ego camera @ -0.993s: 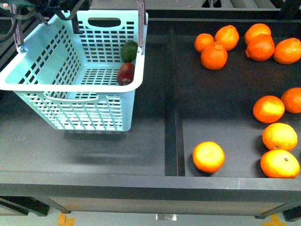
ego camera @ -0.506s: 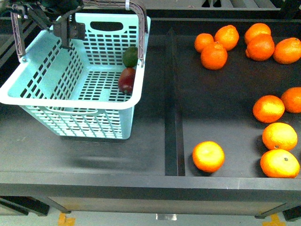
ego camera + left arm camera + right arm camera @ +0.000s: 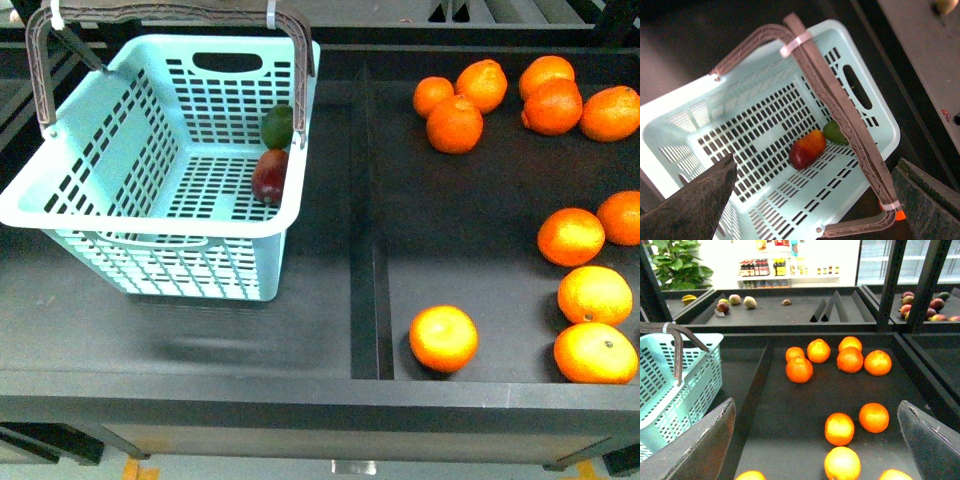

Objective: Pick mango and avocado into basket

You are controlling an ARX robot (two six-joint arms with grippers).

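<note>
Both end effectors (image 3: 810, 200) (image 3: 815, 440) gape, empty.

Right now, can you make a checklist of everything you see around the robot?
Surface: dark shelf split by a raised divider.
Job's things: mango and avocado lie inside the basket, touching; handles up.
Clutter: loose oranges right of the divider.
Grippers: left pincer open above the basket; right pincer open over the oranges; both empty.
Cables: nothing seen.
Surroundings: more fruit shelves, a plant, stocked shop shelves behind.
</note>
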